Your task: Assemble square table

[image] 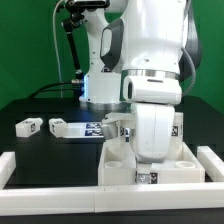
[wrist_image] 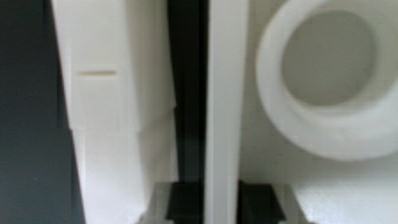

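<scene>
The square table's white slab (image: 188, 160) lies near the front of the black table, partly hidden by my arm. My gripper (image: 146, 170) reaches down onto it. In the wrist view my gripper (wrist_image: 228, 203) is shut on the slab's thin upright rim (wrist_image: 228, 90), with a dark finger (wrist_image: 192, 203) on each side. A round socket (wrist_image: 331, 70) in the slab shows beside the rim. Two small white tagged legs (image: 27, 126) (image: 62, 127) lie on the exterior view's left, apart from the slab. A third tagged leg stands upright in the slab's back corner.
The marker board (image: 90, 128) lies behind, between the loose legs and the arm. The long white border rail (image: 60, 198) runs along the front and up both sides. The robot base (image: 100, 90) stands at the back. A white part (wrist_image: 111, 110) lies close alongside the gripped rim.
</scene>
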